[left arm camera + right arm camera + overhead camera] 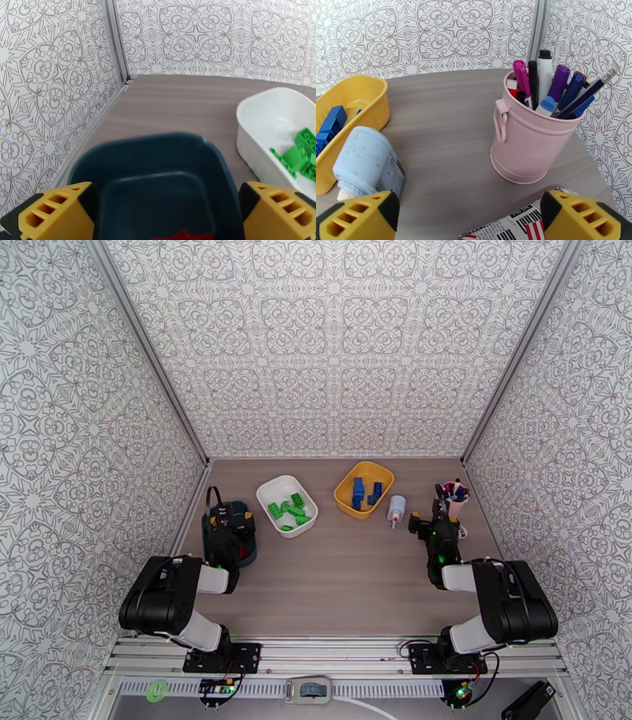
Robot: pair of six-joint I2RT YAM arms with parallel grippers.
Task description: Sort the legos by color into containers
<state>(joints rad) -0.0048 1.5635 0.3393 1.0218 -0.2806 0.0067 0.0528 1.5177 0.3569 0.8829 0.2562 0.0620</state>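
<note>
Green legos (289,511) lie in the white tray (278,489), blue legos (362,493) in the yellow tray (378,474), seen from above; left wrist: left hand (164,215) spread over the teal tray (158,158), a red lego (181,235) inside; right wrist: right hand (470,219) spread above the surface (446,118)

lighting: bright, even, diffuse, from above. shadows: faint, soft-edged, close beneath objects. glare: mild sheen on the white tray (252,130). focus: overhead view sharp; teal tray (150,139) rim blurred in left wrist view; white bottle (367,165) soft in right wrist view. edges: wide-angle stretch overhead.
</note>
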